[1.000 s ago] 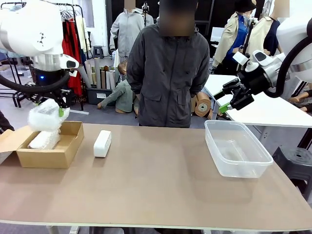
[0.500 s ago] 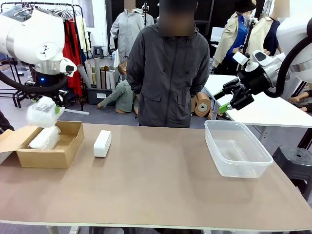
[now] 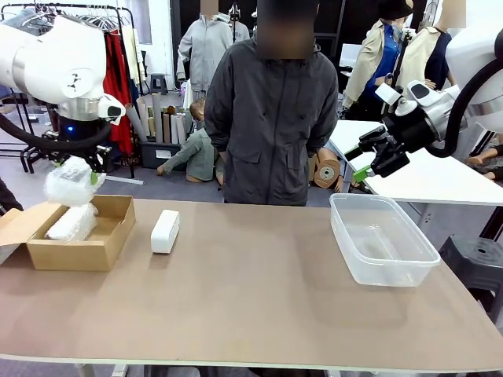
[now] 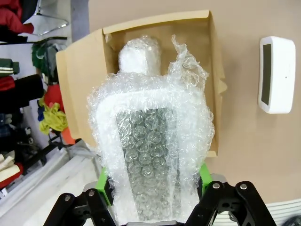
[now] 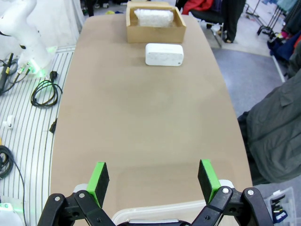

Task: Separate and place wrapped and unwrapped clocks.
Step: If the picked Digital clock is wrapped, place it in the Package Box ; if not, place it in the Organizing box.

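Left end effector (image 3: 77,170) is pinching a bubble-wrapped white clock (image 3: 71,185) above the brown cardboard box (image 3: 78,255) holding another wrapped clock (image 3: 71,224); bare matte-white clock (image 3: 165,231) beside the box is awaiting placement.

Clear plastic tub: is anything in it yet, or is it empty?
Empty. The front view shows the clear rectangular plastic tub with a bare bottom; the smooth white bare clock lies outside it on the brown table.

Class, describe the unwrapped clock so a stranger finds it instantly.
On the brown table, find the cardboard box at the robot's left end. Beside it, toward the middle, lies the unwrapped clock: bare, smooth white, unlike the bubble-wrapped clocks nearby.
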Tool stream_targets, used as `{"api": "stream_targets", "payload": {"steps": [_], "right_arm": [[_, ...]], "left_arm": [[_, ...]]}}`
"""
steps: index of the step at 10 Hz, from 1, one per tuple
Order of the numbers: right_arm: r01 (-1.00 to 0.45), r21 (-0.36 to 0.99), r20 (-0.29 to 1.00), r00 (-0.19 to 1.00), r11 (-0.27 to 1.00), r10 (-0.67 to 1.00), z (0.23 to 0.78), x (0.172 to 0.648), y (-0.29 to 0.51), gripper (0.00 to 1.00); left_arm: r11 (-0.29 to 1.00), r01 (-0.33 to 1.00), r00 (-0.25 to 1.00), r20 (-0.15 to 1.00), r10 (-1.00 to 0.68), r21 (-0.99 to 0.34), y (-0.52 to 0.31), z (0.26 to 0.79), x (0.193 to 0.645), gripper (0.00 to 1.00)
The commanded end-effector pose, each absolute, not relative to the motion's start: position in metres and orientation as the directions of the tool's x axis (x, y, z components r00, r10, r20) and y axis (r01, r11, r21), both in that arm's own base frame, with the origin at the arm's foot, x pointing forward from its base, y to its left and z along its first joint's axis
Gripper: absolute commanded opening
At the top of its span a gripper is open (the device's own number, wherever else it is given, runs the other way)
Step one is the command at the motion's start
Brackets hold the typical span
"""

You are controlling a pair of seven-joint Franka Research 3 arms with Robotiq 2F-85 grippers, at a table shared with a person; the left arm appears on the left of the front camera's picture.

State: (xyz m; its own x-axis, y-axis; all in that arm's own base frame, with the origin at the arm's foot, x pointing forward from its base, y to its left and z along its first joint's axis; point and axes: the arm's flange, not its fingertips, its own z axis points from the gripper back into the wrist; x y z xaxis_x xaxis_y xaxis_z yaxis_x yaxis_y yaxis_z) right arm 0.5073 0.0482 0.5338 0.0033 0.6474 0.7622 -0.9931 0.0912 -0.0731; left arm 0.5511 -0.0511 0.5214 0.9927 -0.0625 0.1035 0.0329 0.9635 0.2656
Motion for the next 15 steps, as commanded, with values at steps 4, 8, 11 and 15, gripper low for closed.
{"api": "stream_targets", "payload": {"steps": [4,8,11,15], "right_arm": [[-0.993,-0.078,0.761,-0.003,0.087,0.649,0.535,0.506,0.049,1.00],[-0.993,-0.078,0.761,-0.003,0.087,0.649,0.535,0.506,0.049,1.00],[-0.993,-0.078,0.761,-0.003,0.087,0.649,0.535,0.506,0.049,1.00],[-0.993,-0.078,0.761,-0.003,0.087,0.649,0.535,0.506,0.049,1.00]], "left_arm": [[0.957,0.091,0.989,0.088,-0.120,0.276,-0.031,0.492,0.580,0.00],[0.987,0.032,0.992,0.118,-0.051,0.157,-0.024,0.467,0.604,0.00],[0.991,0.063,0.992,0.102,-0.075,0.117,-0.023,0.447,0.616,0.00],[0.995,0.071,0.992,0.100,-0.078,0.070,-0.032,0.428,0.620,0.00]]}}
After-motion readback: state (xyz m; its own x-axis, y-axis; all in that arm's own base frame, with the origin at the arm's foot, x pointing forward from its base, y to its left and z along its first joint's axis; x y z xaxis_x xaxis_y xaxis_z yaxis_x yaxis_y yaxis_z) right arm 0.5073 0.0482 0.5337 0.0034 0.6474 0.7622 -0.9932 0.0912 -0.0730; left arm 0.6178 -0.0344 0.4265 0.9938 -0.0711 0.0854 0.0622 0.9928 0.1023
